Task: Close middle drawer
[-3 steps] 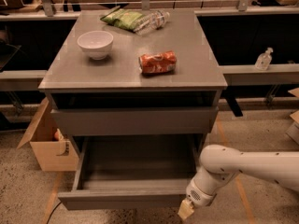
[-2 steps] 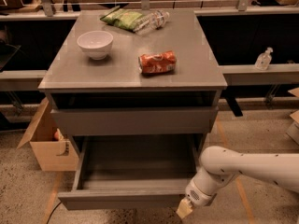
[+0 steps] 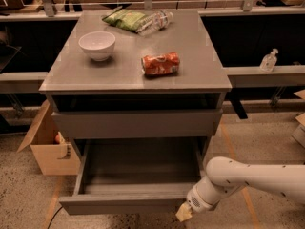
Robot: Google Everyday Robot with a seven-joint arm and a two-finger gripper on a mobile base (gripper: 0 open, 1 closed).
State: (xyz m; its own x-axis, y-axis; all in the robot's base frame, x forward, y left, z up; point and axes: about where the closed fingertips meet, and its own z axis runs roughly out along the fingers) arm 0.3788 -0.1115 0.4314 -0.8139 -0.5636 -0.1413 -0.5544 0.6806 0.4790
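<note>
Gripper [image 3: 185, 213] hangs low at the right front corner of the middle drawer [image 3: 128, 203], just beside its front; whether it is clenched or released cannot be told. That drawer stands pulled far out of the cabinet [image 3: 138, 123], its grey inside showing.

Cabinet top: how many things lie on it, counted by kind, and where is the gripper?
Bowl, white: 1
Can, orange, on its side: 1
Snack bag, green: 1
Plastic bottle, clear, on its side: 1
Total: 4
The gripper is low down, at the right front corner of the open middle drawer.
</note>
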